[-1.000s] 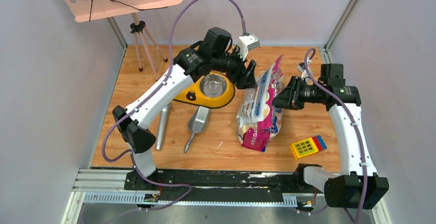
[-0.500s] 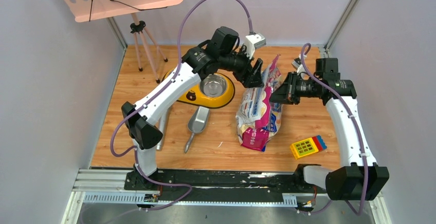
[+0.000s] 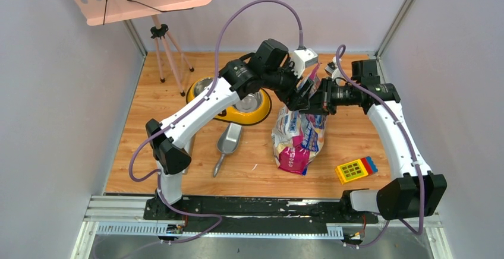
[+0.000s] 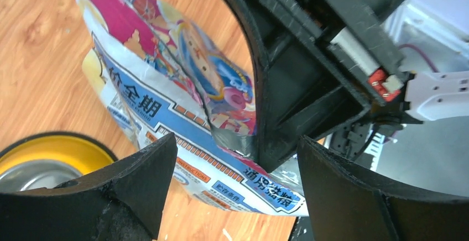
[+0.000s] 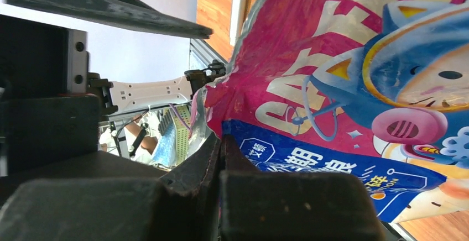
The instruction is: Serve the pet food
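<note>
Wooden tabletop [image 3: 356, 143] under me; yellow feeder [image 3: 223, 111] and grey scoop [image 3: 229, 140] lie left of the pet food bag [image 3: 300, 137]; my left pincer [image 4: 238, 152] gapes wide at the bag's top, holding nothing; my right pincer [image 5: 221, 147] is clamped tight on that top edge.

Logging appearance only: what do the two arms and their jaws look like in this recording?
Both the left arm and the right arm have white link shells with black joints and bases. A purple cable runs off each one. The jaws are matte black, chunky and wedge-shaped. A white camera housing sits on the left wrist.
</note>
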Controlling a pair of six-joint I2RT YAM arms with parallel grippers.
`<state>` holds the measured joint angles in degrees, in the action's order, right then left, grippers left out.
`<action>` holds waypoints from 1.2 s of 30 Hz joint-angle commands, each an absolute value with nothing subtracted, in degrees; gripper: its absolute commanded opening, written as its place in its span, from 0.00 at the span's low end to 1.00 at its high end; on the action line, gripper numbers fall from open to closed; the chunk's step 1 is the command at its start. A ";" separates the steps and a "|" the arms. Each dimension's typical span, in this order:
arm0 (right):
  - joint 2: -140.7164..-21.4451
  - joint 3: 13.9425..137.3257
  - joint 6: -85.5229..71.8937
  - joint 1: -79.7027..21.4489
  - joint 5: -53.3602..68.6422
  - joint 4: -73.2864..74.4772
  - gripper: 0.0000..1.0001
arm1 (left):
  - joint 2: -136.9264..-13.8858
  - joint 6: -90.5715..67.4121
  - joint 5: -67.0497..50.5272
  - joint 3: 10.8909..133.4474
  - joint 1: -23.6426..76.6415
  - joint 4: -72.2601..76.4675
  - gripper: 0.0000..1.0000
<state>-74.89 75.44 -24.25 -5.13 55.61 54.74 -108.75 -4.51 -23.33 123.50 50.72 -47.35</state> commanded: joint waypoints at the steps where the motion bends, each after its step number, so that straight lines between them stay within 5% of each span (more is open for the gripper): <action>1: -76.13 77.14 -25.72 -5.74 51.91 49.96 0.00 | -106.74 -2.32 -14.78 121.45 52.30 -50.23 0.86; 8: -74.83 77.08 -24.99 -5.77 49.09 50.48 0.00 | -105.69 -2.98 -9.60 119.02 52.38 -50.77 0.75; 26: -67.64 78.93 -20.91 -5.75 40.57 52.71 0.00 | -112.10 -0.27 -21.68 122.75 51.80 -53.10 0.45; 32: -66.62 79.78 -18.66 -5.88 40.09 54.19 0.00 | -114.15 -0.86 -23.19 123.59 50.69 -53.20 0.26; 36: -66.09 81.08 -16.52 -5.83 38.01 55.75 0.00 | -114.43 -1.03 -20.22 123.87 50.30 -53.88 0.02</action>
